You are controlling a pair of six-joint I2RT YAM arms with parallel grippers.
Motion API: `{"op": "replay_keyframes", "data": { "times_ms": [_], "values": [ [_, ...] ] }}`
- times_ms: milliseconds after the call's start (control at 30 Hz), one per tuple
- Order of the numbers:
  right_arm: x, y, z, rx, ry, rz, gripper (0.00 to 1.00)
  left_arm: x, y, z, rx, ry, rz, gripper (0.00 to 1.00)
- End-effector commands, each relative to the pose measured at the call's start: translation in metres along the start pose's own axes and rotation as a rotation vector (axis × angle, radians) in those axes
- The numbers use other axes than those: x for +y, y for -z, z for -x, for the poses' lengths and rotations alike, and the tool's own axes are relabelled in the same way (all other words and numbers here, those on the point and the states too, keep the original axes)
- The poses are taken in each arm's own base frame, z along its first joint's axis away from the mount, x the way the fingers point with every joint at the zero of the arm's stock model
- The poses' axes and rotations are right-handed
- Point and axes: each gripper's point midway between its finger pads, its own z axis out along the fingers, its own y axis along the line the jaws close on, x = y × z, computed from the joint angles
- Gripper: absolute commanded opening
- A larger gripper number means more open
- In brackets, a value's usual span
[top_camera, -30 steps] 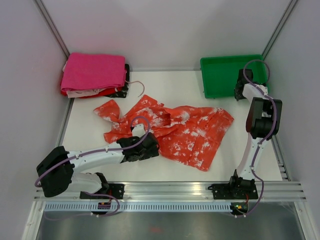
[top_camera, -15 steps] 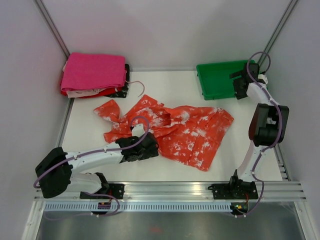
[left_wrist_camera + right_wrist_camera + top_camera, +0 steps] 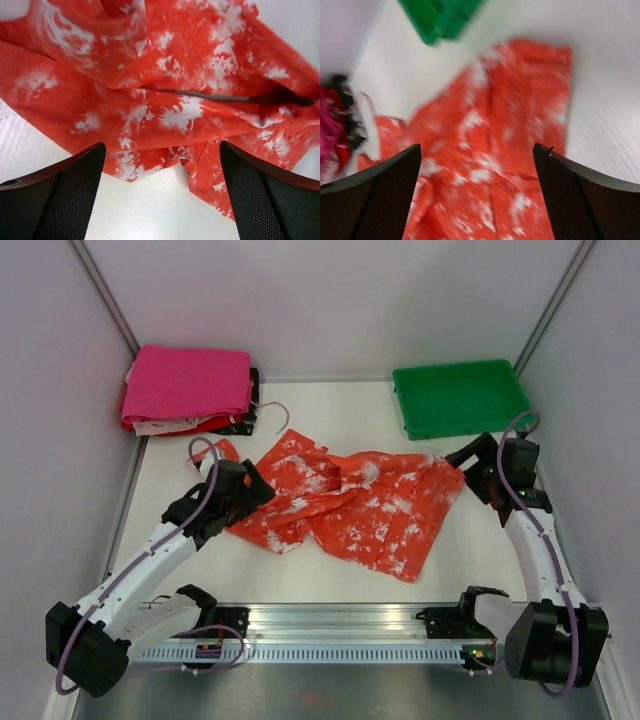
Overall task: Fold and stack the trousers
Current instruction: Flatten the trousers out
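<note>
Left gripper [image 3: 243, 490]: jaws spread wide, empty, over the crumpled left end of the trousers [image 3: 350, 505], which lie rumpled and unfolded mid-table. Risk: a pinch here may gather several layers and drag the whole heap. Right gripper [image 3: 472, 466]: released, empty, just beside the trousers' right edge. Risk: closing on bare table, or bumping the green tray [image 3: 460, 398] nearby.

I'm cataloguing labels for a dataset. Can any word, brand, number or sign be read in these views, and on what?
None: no readable text in any view. The trousers, green tray and pink cloth show no print, and the right wrist view is blurred.
</note>
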Motion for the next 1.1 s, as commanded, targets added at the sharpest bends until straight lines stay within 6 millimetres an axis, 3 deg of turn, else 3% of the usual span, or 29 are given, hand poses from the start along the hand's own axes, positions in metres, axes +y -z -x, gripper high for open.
{"op": "replay_keyframes", "data": {
  "times_ms": [0, 100, 300, 400, 533, 667, 833, 967, 1067],
  "values": [
    [-0.05, -0.004, -0.067, 0.208, 0.02, -0.083, 0.98, -0.009, 0.011, 0.03, -0.006, -0.045, -0.033, 1.0],
    [-0.068, -0.008, -0.077, 0.238, 0.063, -0.13, 0.98, -0.001, 0.002, 0.053, 0.008, -0.007, -0.005, 1.0],
    [-0.101, -0.037, -0.092, 0.308, 0.099, -0.242, 0.97, 0.021, -0.015, 0.08, 0.014, 0.092, 0.038, 1.0],
    [-0.104, -0.046, -0.082, 0.284, 0.124, -0.268, 0.97, 0.031, -0.022, 0.083, 0.027, 0.143, 0.038, 1.0],
    [-0.109, -0.057, -0.052, 0.165, 0.172, -0.333, 0.97, 0.042, -0.029, 0.086, 0.027, 0.168, 0.05, 1.0],
    [-0.102, -0.073, -0.038, 0.12, 0.179, -0.306, 0.97, 0.048, -0.034, 0.092, 0.009, 0.167, 0.061, 1.0],
    [-0.108, -0.101, -0.043, 0.143, 0.174, -0.309, 0.95, 0.055, -0.041, 0.101, -0.019, 0.163, 0.09, 1.0],
    [-0.119, -0.116, -0.048, 0.171, 0.179, -0.344, 0.88, 0.067, -0.052, 0.106, -0.015, 0.184, 0.114, 1.0],
    [-0.126, -0.122, -0.051, 0.179, 0.199, -0.357, 0.7, 0.07, -0.066, 0.108, -0.026, 0.18, 0.114, 1.0]
  ]
}}
